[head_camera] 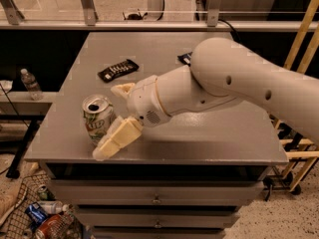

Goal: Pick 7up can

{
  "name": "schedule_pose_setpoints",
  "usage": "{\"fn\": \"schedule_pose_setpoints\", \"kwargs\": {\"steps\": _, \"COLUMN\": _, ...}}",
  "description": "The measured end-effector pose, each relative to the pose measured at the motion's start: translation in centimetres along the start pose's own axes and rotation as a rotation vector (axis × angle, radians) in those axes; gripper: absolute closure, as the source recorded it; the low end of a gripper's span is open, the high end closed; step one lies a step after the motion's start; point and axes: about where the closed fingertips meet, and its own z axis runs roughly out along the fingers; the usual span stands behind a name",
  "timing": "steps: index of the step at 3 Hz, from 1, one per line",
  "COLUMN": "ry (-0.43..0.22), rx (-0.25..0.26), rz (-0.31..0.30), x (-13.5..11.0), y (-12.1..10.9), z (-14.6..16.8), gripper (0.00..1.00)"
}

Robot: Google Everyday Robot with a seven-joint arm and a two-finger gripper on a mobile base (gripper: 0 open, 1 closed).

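Observation:
The 7up can [96, 119] stands upright near the front left corner of the grey table [209, 138]. It is white and green with a silver top and an open pull-tab hole. My gripper [108, 121] is open, reaching in from the right. Its far finger [121, 89] is just behind and to the right of the can. Its near finger [115, 140] lies against the can's front right side, low over the table edge. The can stands on the table between the two fingers.
A flat dark candy bar wrapper [118, 69] lies behind the can. A second one [184, 58] is partly hidden by my arm. A water bottle [30, 83] stands on a shelf at left. A basket of trash [37, 219] sits on the floor below. A wooden frame [299, 39] is at right.

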Motion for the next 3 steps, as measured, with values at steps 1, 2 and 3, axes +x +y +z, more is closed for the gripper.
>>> {"fn": "schedule_pose_setpoints", "kwargs": {"steps": 1, "ry": -0.012, "rx": 0.000, "rz": 0.001, "x": -0.06, "y": -0.02, "z": 0.78, "gripper": 0.18}}
{"fn": "schedule_pose_setpoints", "kwargs": {"steps": 2, "ry": -0.021, "rx": -0.002, "rz": 0.004, "x": -0.01, "y": 0.04, "z": 1.28, "gripper": 0.42}}
{"fn": "schedule_pose_setpoints", "kwargs": {"steps": 3, "ry": -0.049, "rx": -0.012, "rz": 0.006, "x": -0.14, "y": 0.06, "z": 1.53, "gripper": 0.64}}
